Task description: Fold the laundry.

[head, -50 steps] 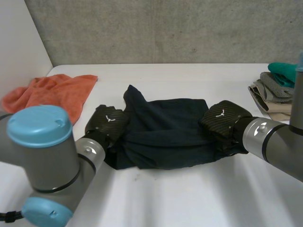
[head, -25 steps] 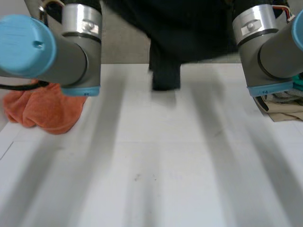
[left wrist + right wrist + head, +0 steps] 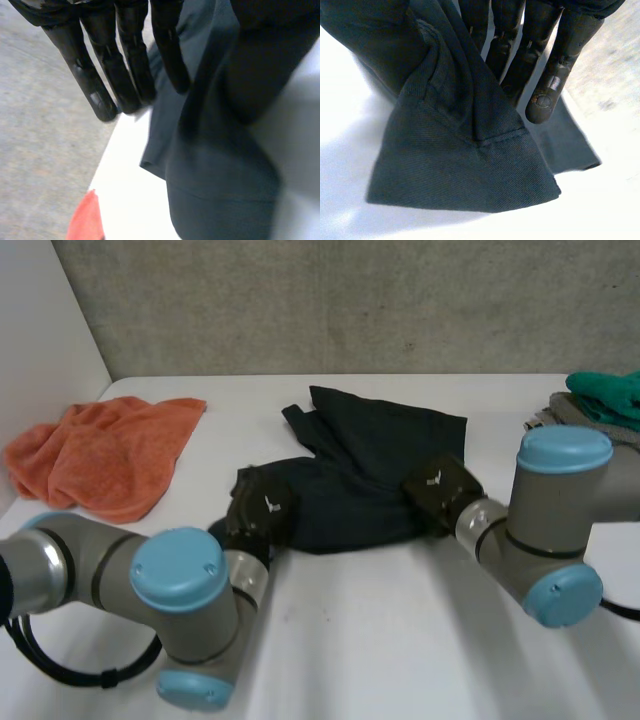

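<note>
Checking the feeds from my desk: the dark garment (image 3: pixel 370 460) lies rumpled in the middle of the white table (image 3: pixel 400 640). Its far part is spread out toward the grey wall and its near edge is bunched between the two hands.

The left hand (image 3: pixel 262 512) is down at the garment's near left corner, a little above the table. In its wrist view the left hand (image 3: pixel 125 60) has its fingers straight and close together, with the thumb opposite them. The dark garment (image 3: pixel 215 190) runs up between the two, so I read that as a flat pinch on the cloth rather than a curl.

The right hand (image 3: pixel 438 490) sits at the near right end of the garment. In the right wrist view its fingers (image 3: pixel 535 50) are also straight. A fold of the dark garment (image 3: pixel 460 170) is gathered against them on the thumb side, and a stitched corner hangs down from the grip over the table. The thumb itself shows at the upper left, in front of the cloth.

Other stuff on the table: a crumpled orange towel (image 3: pixel 110 450) on the far left, well apart from the garment, and a bit of it also shows in the left wrist view (image 3: pixel 85 220). There's also a stack of folded clothes (image 3: pixel 600 405) at the far right edge with a green piece on top
</note>
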Available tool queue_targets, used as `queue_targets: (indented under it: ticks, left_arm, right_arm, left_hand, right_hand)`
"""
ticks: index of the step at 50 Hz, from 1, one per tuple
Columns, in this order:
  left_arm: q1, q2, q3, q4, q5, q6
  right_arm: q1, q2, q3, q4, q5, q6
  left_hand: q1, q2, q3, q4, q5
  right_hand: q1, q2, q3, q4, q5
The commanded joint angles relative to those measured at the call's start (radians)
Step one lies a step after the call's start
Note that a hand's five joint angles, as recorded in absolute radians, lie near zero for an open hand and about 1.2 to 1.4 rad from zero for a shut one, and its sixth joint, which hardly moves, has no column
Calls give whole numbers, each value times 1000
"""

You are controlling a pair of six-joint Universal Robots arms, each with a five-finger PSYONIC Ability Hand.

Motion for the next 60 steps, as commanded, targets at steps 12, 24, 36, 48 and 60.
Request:
queue_targets:
  ticks: [12, 24, 36, 48, 60]
  left_arm:
    - [157, 331, -179, -168, 190, -249]
    - [322, 317, -207, -368, 378, -358]
    - [308, 270, -197, -360, 378, -357]
    - [274, 146, -131, -357, 349, -346]
    - [270, 61, -32, -349, 269, -343]
  right_arm:
    - [-57, -182, 195, 26, -88, 260]
    - [-107, -178, 181, 70, -165, 331]
    - [-103, -173, 192, 70, -168, 331]
    - [-103, -173, 195, 70, -168, 331]
    - [-103, -184, 193, 73, -158, 318]
  left_hand:
    - [-555, -592, -596, -592, -590]
    - [-182, -219, -223, -219, -217]
    - [-70, -107, -111, -107, -106]
    - [-76, -113, -117, -113, -111]
    - [528, 491, 488, 491, 493]
  right_hand:
    - [410, 220, 218, 207, 232]
    - [410, 220, 218, 207, 232]
    - [410, 220, 218, 207, 232]
    - [410, 220, 218, 207, 232]
    - [410, 220, 218, 207, 232]
